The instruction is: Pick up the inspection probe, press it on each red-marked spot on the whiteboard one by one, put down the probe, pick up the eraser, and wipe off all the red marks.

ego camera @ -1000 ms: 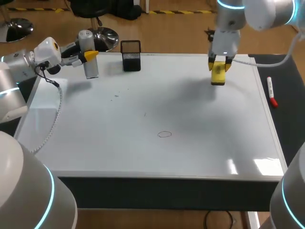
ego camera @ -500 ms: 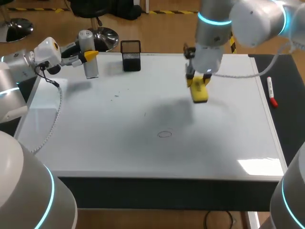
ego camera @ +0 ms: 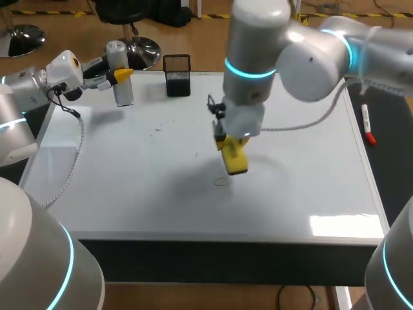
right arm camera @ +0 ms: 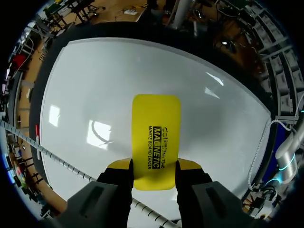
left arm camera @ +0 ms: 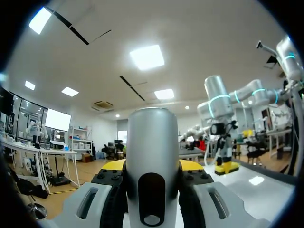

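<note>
Carried inward, rounded-rectangular yellow eraser (ego camera: 236,160) hovers over glossy whiteboard (ego camera: 129,184).

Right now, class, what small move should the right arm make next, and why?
Probably lower the eraser onto the oval mark. The right claw is shut on the eraser, which hangs close beside the mark on the whiteboard, apparently above the surface.

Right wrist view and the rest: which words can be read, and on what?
"MAGNETIC": black print on the yellow eraser between the right gripper's fingers.
"WHITE BOARD ERASER": smaller line beside it, same face.
A third small line on the eraser: too blurred to read.
Marker beside the whiteboard: any print too small to read.
Inspection probe: none seen.
</note>
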Robot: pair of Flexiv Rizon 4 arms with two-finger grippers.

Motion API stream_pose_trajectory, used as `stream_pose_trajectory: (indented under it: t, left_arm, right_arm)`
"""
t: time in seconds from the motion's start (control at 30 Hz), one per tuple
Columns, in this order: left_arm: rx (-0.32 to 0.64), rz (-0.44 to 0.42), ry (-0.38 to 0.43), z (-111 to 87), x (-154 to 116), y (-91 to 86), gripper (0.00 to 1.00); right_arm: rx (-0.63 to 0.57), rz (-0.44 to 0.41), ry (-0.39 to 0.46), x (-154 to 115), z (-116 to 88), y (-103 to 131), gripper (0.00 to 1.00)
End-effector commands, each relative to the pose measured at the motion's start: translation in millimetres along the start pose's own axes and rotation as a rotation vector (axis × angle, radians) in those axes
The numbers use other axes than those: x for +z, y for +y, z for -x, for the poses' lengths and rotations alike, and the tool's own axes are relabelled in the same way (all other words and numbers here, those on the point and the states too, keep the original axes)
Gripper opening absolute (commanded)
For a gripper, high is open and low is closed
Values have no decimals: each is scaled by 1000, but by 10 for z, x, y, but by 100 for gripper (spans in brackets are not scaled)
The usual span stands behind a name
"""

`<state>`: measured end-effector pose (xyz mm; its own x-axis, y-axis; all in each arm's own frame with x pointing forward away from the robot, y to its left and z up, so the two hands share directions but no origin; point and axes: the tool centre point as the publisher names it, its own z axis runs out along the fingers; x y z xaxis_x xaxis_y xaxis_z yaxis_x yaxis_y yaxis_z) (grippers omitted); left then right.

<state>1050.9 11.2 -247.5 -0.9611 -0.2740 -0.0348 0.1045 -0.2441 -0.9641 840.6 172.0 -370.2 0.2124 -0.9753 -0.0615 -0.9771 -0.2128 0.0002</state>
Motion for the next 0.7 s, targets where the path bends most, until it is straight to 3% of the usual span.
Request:
stream_pose_trajectory:
  t: [0.03, 0.43, 0.7]
  left_arm:
    - [2, 0, -2, -5, 5, -9, 0]
    - [2, 0, -2, -5, 5, -9, 0]
    - [2, 0, -2, -5, 5, -9, 0]
  right_arm:
    - [-8, -26, 14, 81, 209, 95, 0]
    - [-5, -29, -2, 288, 494, 242, 0]
    - [-16, -65, -15, 436, 496, 244, 0]
